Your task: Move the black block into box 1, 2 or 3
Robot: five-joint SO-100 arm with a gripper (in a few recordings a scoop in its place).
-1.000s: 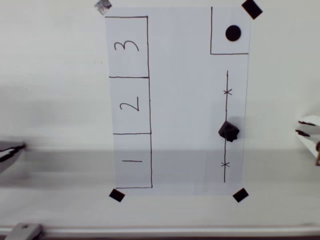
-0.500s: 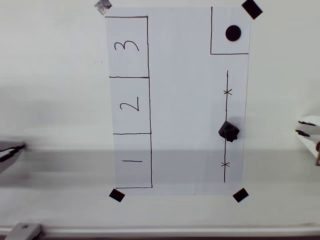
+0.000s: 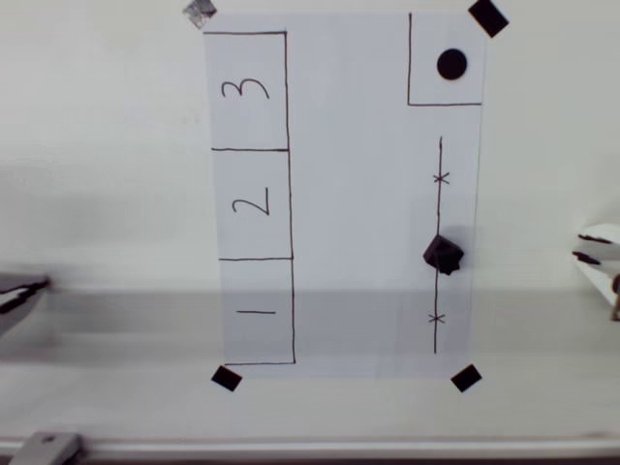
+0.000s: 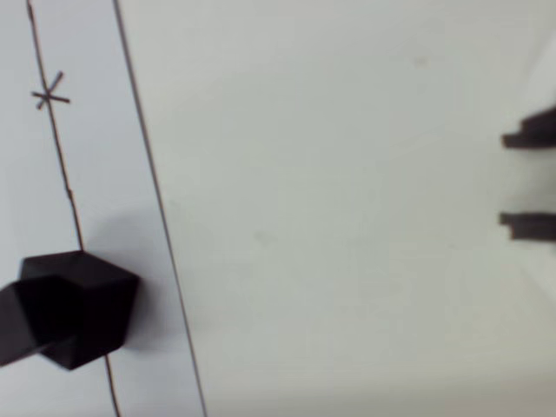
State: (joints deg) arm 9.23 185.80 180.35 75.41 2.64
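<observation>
black block (image 3: 443, 254) on pen line (image 3: 440, 208)

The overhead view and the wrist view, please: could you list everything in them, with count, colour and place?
Paper sheet: one, white, taped mid-table.
Drawn boxes: three, black outline, left column; 3 top, 2 middle, box 1 bottom.
Black dot: one, in a drawn corner box, top right.
Drawn line: one, black, two crosses, right side.
Black block: one, on that line, between the crosses.
Tape pieces: three black at corners, one grey top left.
Gripper: pale, dark tips apart, right edge, clear of the block.
</observation>
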